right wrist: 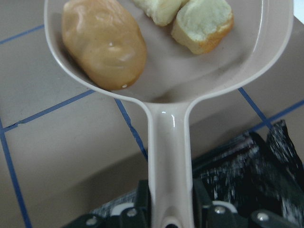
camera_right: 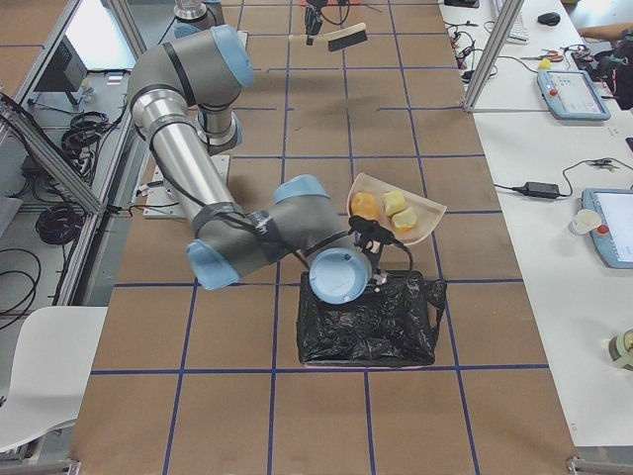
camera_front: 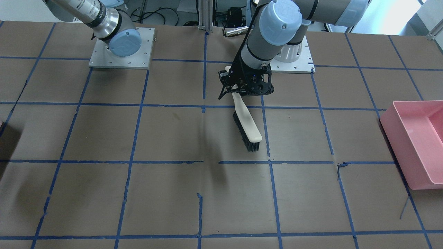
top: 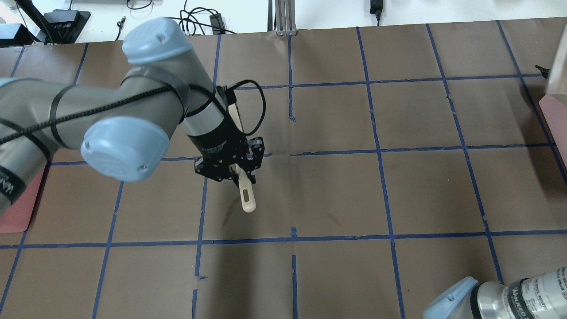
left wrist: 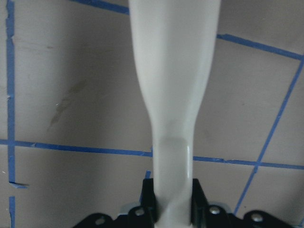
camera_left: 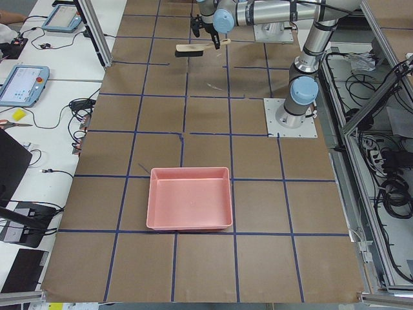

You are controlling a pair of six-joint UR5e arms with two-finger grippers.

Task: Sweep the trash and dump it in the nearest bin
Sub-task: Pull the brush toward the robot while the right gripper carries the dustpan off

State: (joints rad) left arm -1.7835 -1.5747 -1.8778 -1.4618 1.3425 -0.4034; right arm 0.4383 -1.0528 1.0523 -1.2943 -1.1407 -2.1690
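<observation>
My right gripper [right wrist: 168, 211] is shut on the handle of a beige dustpan [right wrist: 237, 61]. The pan holds the trash: a tan-brown bread roll [right wrist: 104, 45] and two pale yellow-green chunks [right wrist: 204, 21]. In the exterior right view the dustpan [camera_right: 396, 213] hangs over the table just past a bin lined with a black bag [camera_right: 366, 322]. My left gripper [camera_front: 242, 88] is shut on the cream handle of a brush [camera_front: 247, 128] with black bristles, held above the middle of the table. The brush handle [left wrist: 173, 95] runs out between the fingers.
A pink bin [camera_front: 415, 145] stands at the table's end on my left side and also shows in the exterior left view [camera_left: 190, 197]. The brown table [camera_front: 173, 193] has a blue tape grid. The arm bases [camera_front: 121, 52] sit at the robot's edge.
</observation>
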